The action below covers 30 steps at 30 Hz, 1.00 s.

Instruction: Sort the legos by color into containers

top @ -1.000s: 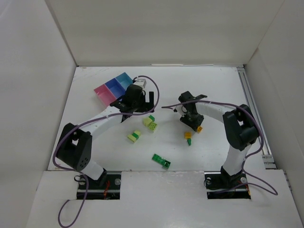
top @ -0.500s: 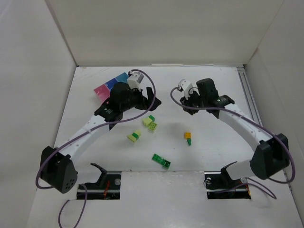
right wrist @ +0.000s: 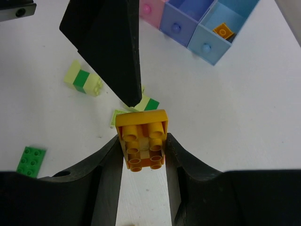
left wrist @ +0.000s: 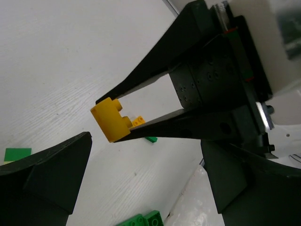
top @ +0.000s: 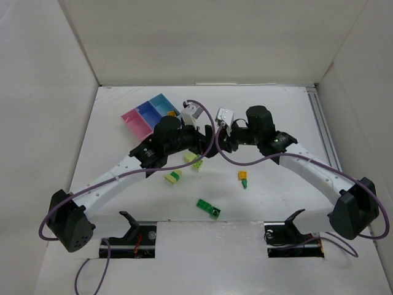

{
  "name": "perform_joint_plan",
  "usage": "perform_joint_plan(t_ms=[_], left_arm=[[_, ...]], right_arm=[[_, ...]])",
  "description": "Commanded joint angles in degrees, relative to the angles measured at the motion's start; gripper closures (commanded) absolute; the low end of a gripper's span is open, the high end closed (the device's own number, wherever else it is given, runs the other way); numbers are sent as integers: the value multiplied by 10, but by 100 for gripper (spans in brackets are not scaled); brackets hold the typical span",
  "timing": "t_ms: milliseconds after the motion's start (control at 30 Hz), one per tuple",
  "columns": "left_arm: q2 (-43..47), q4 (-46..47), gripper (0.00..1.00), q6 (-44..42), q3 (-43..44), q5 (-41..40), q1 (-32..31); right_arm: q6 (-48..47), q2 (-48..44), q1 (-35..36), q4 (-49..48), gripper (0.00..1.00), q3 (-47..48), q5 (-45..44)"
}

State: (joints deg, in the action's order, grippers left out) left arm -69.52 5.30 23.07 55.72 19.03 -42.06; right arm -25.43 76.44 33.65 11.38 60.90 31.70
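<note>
Evidently mid-air handover above worktop [top: 276, 123]: right pincer [right wrist: 142, 141] clamps orange-yellow brick [right wrist: 142, 129] by sides, offering it between wide-spread, empty left pincer [left wrist: 146, 155]. Likely because light-blue bin [right wrist: 216, 54], holding orange piece [right wrist: 222, 30], sits leftward.

I saw the bins [top: 146, 114] sitting far left on the table [top: 276, 104], one brick [right wrist: 222, 30] inside the end bin, loose bricks [top: 209, 208] scattered in front, to their right.
</note>
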Motion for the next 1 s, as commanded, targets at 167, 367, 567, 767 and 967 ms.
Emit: perform_joint_plan(t_ms=[167,367,567,767,967], left_arm=[[53,-29,2,30,-1,-107,0],[136,11,0,30,-49,-96,0],[91,-34,0,36,1,-102,0],[18,-76,7,38,34,-130,0],[2,-51,11,44,40,-122,0]], right_arm=[[-1,-17,15,-48,78,-9,33],[-13,-28,15,-42,78,-25,26],[-19,-28,20,-36,78,-25,26],[-24,-34,26,-36,77,-20,26],[-24,-34,32,-36,77,-20,31]])
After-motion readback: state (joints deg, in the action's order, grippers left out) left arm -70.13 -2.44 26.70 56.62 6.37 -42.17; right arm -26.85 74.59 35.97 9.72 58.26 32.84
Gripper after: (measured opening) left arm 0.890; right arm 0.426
